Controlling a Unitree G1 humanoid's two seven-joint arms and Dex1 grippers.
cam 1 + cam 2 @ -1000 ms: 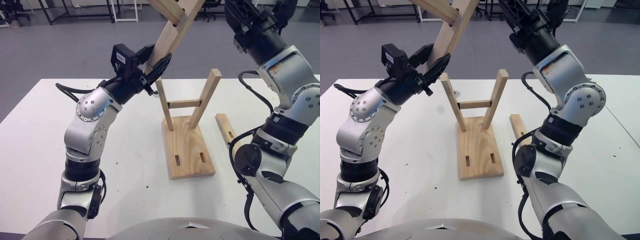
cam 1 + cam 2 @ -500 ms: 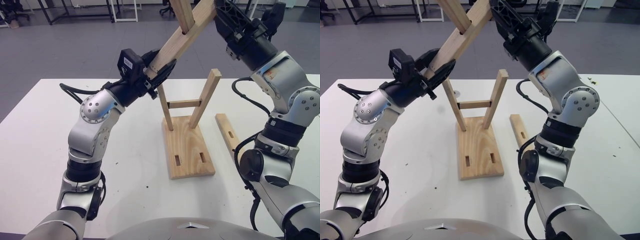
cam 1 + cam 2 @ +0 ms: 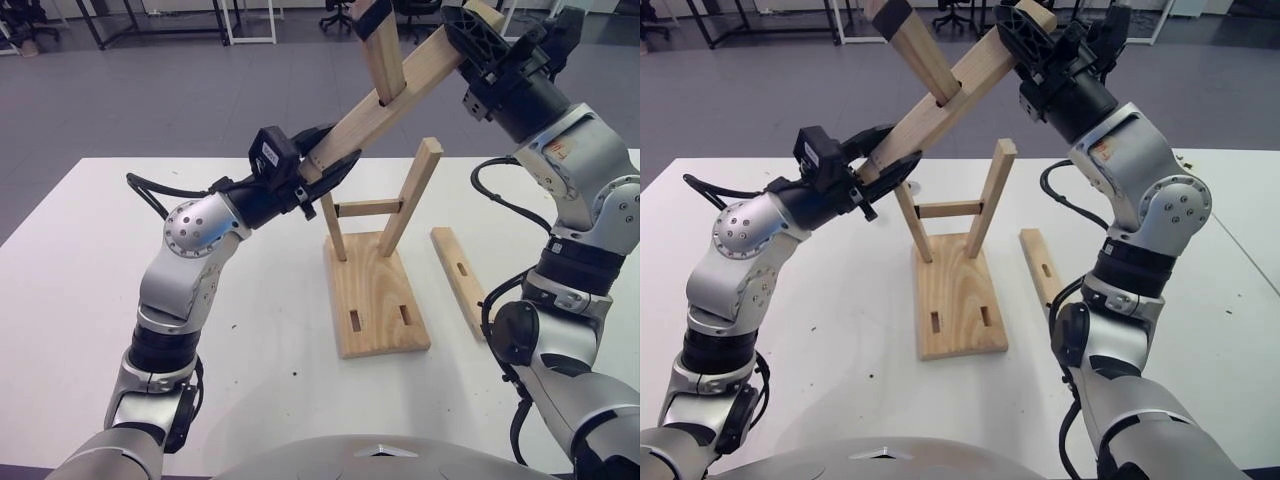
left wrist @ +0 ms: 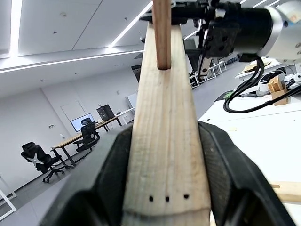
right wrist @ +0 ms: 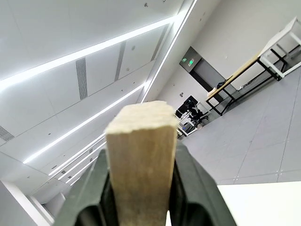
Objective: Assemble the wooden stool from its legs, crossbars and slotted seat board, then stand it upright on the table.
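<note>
Wooden leg point(image 3: 400, 92), crossbar point(image 3: 378, 45) socketed, hangs above the board point(image 3: 375, 300) near the bench point(image 3: 80, 280) centre. The left gripper point(image 3: 328, 152) and right gripper point(image 3: 464, 40) fingers clamp its ends, seemingly steadying it for slotting.

The pale wooden slotted seat board point(image 3: 375, 292) lies flat on the white desk, with two open slots near its front edge. At its far end stand the left leg point(image 3: 328, 215) and right leg point(image 3: 410, 198), splaying apart upward and joined by a short crossbar point(image 3: 370, 208). A loose leg point(image 3: 458, 278) with a slot lies flat just right of the board. Above, a raised leg point(image 3: 400, 90) slants between the left gripper point(image 3: 325, 155) and the right gripper point(image 3: 470, 40), each clamped on one end. A second crossbar point(image 3: 381, 55) stands in its slot.
</note>
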